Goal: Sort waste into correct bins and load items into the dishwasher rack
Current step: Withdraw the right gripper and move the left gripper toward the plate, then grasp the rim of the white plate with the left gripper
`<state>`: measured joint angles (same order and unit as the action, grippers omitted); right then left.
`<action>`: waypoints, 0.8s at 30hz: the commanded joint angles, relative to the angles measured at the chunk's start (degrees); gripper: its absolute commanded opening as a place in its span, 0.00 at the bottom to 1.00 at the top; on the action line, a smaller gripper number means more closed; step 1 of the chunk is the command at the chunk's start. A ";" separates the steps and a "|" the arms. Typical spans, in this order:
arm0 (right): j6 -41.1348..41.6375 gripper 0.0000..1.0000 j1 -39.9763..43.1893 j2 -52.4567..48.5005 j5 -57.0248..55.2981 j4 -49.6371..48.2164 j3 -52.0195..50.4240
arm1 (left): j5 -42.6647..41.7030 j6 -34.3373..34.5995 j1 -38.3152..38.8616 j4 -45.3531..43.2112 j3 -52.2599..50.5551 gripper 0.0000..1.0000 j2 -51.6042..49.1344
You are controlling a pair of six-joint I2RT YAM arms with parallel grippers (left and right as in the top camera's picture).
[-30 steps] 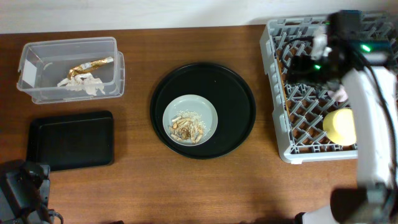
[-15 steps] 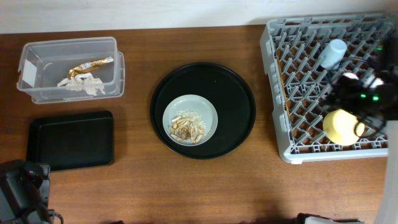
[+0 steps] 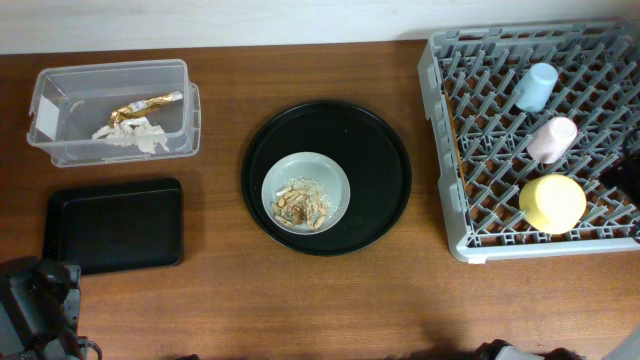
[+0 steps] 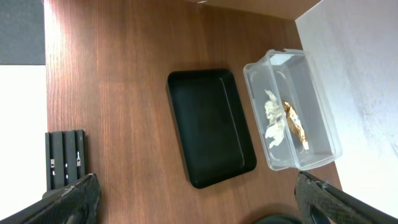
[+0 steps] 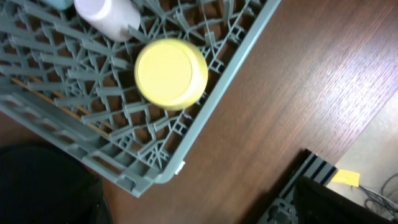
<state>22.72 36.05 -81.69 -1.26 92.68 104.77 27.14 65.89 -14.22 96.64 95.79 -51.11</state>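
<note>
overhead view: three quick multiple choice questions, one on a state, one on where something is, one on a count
1. The grey plate is: A) bare B) holding food scraps C) upside down
2. The yellow bowl is: A) in the rack B) on the plate C) beside the plate
3. Cups in the rack: A) one B) two C) three

Answers: 1 B, crumbs and scraps lie on it; 2 A, it rests on the rack's grid; 3 B, a blue cup and a pink cup.
</note>
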 commanded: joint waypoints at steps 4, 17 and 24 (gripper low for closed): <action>0.70 0.98 0.37 0.52 -0.87 -0.33 -0.42 | -21.92 0.00 -0.20 0.04 -0.02 0.99 -0.02; 0.70 0.98 0.39 0.52 -0.87 -0.33 -0.42 | -57.40 -34.34 2.49 -5.73 -0.48 0.99 -4.61; 0.70 0.98 0.39 0.52 -0.87 -0.33 -0.42 | -47.82 -33.94 27.85 -12.41 0.37 0.99 -20.52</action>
<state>22.76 36.18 -81.69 -1.45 92.55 104.71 -25.96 33.54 1.21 87.70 95.68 -64.69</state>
